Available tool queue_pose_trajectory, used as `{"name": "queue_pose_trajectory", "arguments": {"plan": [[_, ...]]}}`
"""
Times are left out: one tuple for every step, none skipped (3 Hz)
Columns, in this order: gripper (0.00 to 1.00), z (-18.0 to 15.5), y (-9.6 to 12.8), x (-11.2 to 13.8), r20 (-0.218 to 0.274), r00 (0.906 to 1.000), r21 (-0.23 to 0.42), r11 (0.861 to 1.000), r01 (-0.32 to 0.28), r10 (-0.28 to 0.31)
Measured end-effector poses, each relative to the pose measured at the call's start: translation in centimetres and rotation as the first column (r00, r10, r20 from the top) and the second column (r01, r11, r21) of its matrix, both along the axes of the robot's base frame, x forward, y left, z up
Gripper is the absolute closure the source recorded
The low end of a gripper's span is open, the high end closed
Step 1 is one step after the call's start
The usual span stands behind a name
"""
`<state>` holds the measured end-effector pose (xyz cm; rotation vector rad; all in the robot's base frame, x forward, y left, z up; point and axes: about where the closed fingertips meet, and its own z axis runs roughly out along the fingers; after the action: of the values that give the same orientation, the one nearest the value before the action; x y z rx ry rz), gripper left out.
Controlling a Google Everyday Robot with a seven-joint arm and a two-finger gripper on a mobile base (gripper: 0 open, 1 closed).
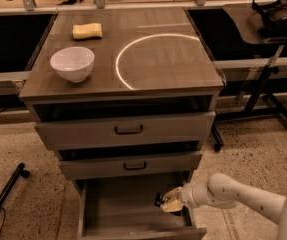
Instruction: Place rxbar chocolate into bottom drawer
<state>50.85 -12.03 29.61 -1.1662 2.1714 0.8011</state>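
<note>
The bottom drawer (128, 211) is pulled out below two shallower drawers with black handles. Its inside looks bare apart from my gripper. My gripper (166, 203) reaches in from the right, low over the drawer's right side near the wall. It is shut on a small dark thing at its tip, the rxbar chocolate (159, 200), mostly hidden by the gripper.
On the cabinet top (158, 69) stand a white bowl (72, 63) and a yellow sponge (87, 31), with a pale ring of light on the surface. A black stand with a headset (278, 14) is at the right. A dark leg (3, 199) lies on the floor at the left.
</note>
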Motion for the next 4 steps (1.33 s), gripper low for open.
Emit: {"name": "queue_pose_trajectory", "arguments": {"plan": [[1.0, -3.2, 1.1, 1.0, 0.01, 0.9994, -0.052, 0.998, 0.032, -0.032], [1.0, -5.3, 1.8, 1.9, 0.028, 0.9981, -0.055, 0.997, 0.056, -0.055], [0.86, -7.1, 2.8, 2.5, 0.029, 0.9968, -0.025, 0.997, 0.075, -0.074], [0.55, -8.7, 3.9, 3.3, 0.02, 0.9957, 0.013, 0.996, 0.09, -0.09]]}}
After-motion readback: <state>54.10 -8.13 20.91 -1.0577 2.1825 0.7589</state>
